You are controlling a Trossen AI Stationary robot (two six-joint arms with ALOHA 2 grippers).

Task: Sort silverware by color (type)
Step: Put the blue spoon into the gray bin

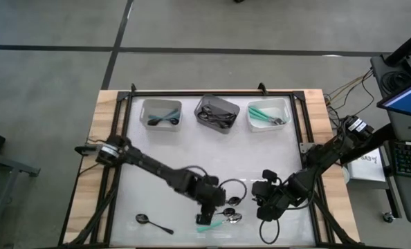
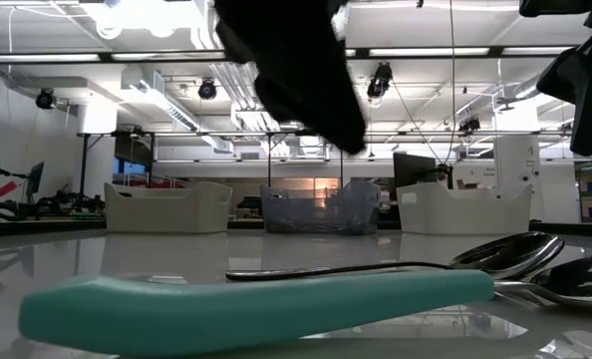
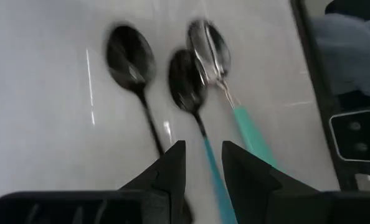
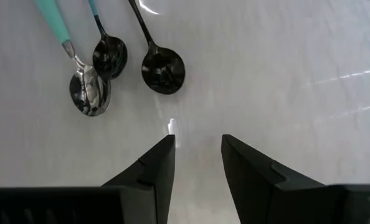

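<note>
On the glossy white desk [image 1: 192, 149], the left hand [image 3: 202, 163] hovers slightly parted, gripping nothing, over 3 clustered spoons [image 1: 223, 218] at the near edge, apparently lining up a pick needing descent, while the right hand [image 4: 197, 149] waits open beside.

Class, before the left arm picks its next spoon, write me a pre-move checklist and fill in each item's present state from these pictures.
1. Left hand fingers apart, nothing held: ok.
2. Left hand lined up on a single spoon: not ok; its fingers straddle the thin teal-handled spoon, but the black spoon and the silver-bowled spoon lie close on either side.
3. Which spoon it is aiming for: cannot tell.
4. Right hand open, empty and out of the way: ok; it hovers beside the cluster over bare table.
5. Three bins reachable at the far edge: ok.
6. Lone black spoon lies apart, easy to grasp later: ok.
</note>
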